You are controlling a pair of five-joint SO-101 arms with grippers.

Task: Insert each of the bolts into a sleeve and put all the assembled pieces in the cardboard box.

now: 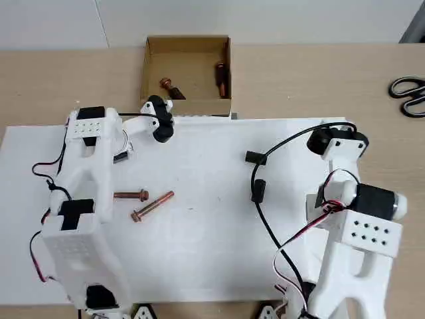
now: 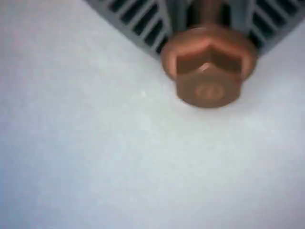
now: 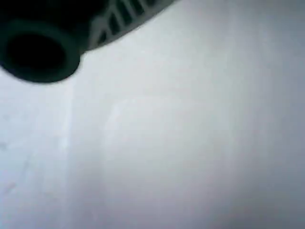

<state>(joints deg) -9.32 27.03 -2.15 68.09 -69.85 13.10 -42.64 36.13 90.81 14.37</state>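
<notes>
**A:** What is in your left gripper?

**B:** My left gripper (image 2: 206, 16) is clamped on a copper bolt (image 2: 208, 67). Its ribbed grey pads (image 2: 138, 19) press the shank from both sides. The hexagonal head stands clear of them, over the white sheet (image 2: 95, 143).

**A:** And the right one?

**B:** My right gripper (image 3: 71, 12) holds a black sleeve (image 3: 35, 52). Its open end sticks out past a ribbed pad (image 3: 125, 16), also above the sheet.

**A:** Where are the other bolts?

**B:** On the sheet, just right of my left arm (image 1: 83, 173). A loose bolt (image 1: 131, 195) lies left to right, and a slanted bolt (image 1: 153, 206) is just beside it on the near side.

**A:** And the box?

**B:** The cardboard box (image 1: 143, 66) stands on the wooden surface (image 1: 299, 80) at the sheet's far edge, left of centre. One assembled piece (image 1: 170, 87) lies toward its near left corner. Another assembled piece (image 1: 222, 78) lies along its right wall. The scissors (image 1: 408, 93) lie at the far right, well apart from everything else.
</notes>
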